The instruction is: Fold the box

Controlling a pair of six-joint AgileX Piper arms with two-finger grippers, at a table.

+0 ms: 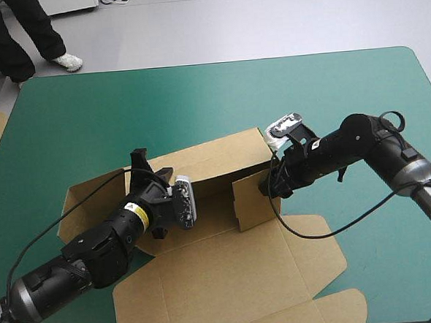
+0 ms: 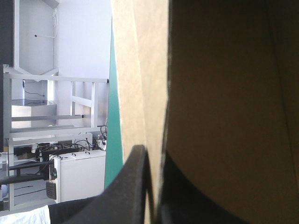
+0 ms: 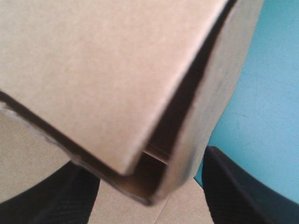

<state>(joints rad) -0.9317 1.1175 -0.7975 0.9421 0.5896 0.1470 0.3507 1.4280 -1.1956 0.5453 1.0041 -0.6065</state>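
The brown cardboard box (image 1: 229,270) sits partly folded at the middle of the teal-green table cover (image 1: 124,108), with its far wall and one side flap raised. The left gripper (image 2: 153,161) reaches in well above the table and pinches that wall. The right gripper (image 3: 147,163) has its fingers spread and straddles the raised corner.

Raised box (image 1: 215,161) walls obstruct centre; far table (image 1: 197,97) free.

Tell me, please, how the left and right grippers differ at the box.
The left gripper is all but shut, pinching one raised wall of the box; the right gripper stands open, a raised corner between its fingers. The left gripper works at the box's left end, the right gripper at its right end. Both are at upright board.
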